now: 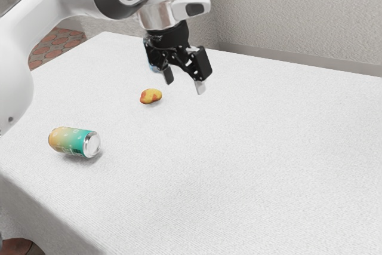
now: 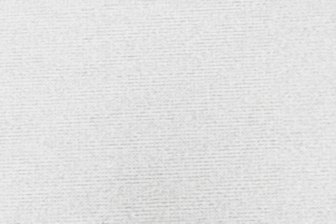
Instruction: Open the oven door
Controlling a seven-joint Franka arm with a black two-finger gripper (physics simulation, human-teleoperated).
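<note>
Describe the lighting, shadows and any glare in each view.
Exterior view: soft, fairly even light; a faint shadow hugs the can on the table, a fainter one the yellow-orange lump; the can's metal end has a mild sheen. Wrist view: pale, woven-looking surface, evenly lit, no glare or sharp-edged shadow.

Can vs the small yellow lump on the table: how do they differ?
Can is larger, lump smaller. Can is a cylinder on its side; lump is rounded, uneven. Can runs orange to teal with a silver end; lump is yellow with orange-red patches. Both rest on the white table.
</note>
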